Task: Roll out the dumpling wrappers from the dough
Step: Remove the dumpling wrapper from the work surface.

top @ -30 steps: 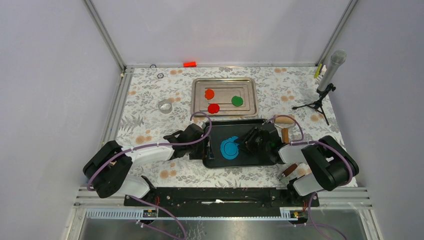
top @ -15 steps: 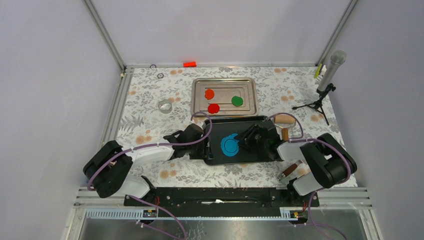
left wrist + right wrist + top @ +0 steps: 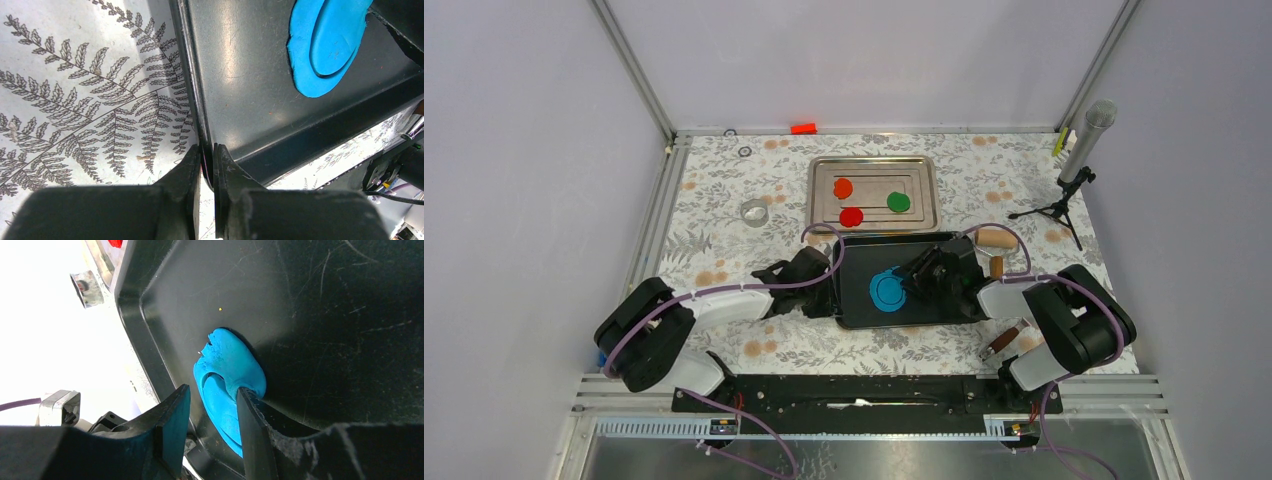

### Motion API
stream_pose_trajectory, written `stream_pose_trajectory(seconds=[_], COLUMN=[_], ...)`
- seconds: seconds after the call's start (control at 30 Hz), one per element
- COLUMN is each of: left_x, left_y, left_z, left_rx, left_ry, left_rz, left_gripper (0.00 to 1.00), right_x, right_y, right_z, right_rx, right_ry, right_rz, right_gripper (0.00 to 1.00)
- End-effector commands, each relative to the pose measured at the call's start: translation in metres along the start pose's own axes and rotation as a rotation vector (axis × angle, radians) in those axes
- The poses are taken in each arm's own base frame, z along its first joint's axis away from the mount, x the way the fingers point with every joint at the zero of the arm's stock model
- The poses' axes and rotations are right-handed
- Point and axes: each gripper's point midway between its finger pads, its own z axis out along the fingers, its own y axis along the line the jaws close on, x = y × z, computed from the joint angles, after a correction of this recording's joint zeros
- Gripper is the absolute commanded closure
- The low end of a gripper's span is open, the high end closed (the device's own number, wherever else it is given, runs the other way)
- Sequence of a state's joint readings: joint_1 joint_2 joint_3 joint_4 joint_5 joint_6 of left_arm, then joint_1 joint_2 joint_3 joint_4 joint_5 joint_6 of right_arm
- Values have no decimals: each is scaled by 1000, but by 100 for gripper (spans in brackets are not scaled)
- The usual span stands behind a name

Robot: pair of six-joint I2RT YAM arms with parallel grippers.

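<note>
Black tray edges: I see the black tray [image 3: 856,258] at mid-frame in the top view, with a raised rim on all four sides. Its upper edge lies just below the metal tray [image 3: 921,180], and only a narrow strip of the patterned table [image 3: 724,190] shows between them.
Room at left: patterned cloth shows to the left of the black tray. A metal ring [image 3: 754,212] sits there toward the upper left, well apart from the left arm.
Room at right: a tan cylinder [image 3: 996,238] lies just beside the black tray's upper right corner. A microphone [image 3: 1086,145] on a stand is at the right edge of the cloth.
Left gripper: in the left wrist view the left gripper [image 3: 206,156] is clamped onto the black tray's left rim. One finger is outside over the cloth, the other is inside the wall, and the rim is pinched between them.
Right gripper: the right gripper [image 3: 212,392] stands partly open, low inside the black tray, straddling the near edge of the dough [image 3: 886,290]. One finger [image 3: 255,440] touches the clay and a dark gap shows at the other. I cannot tell whether that edge is lifted off the floor.
Dough: a thin blue sheet with a round outline pressed into it. It lies on the black tray's floor left of centre, apart from the left rim.
Dumpling wrappers: the dumpling wrappers [image 3: 852,216] are orange, red and green discs lying apart from one another in the metal tray, at upper centre of the frame.
</note>
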State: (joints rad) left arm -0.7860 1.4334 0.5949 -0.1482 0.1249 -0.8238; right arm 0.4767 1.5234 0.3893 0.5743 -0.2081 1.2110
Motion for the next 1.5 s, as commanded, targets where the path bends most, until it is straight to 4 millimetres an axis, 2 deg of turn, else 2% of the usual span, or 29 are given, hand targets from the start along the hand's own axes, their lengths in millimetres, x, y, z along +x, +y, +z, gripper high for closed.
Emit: stream_pose_trajectory(seconds=[0.0,0.43,1.03,1.17,1.33,1.47], left_x=[60,60,61,61,60,58], left_y=[62,63,63,62,63,62], left_z=[2,1,0,0,-1,-1], left_rx=[-179,-188,-187,-186,-189,-189], left_ry=[206,202,206,206,204,197], left_rz=[106,99,99,98,97,98], left_gripper=[100,100,100,100,100,100], right_x=[-22,-36,-45,-43,-43,-43], right_y=[42,43,51,55,69,63], right_z=[3,0,14,5,-20,-45], right_rx=[-117,-98,-108,-131,-146,-108], right_ry=[-85,-143,-125,-120,-132,-154], right_rz=[-19,-33,-52,-64,-154,-230], right_gripper=[54,53,53,53,52,50])
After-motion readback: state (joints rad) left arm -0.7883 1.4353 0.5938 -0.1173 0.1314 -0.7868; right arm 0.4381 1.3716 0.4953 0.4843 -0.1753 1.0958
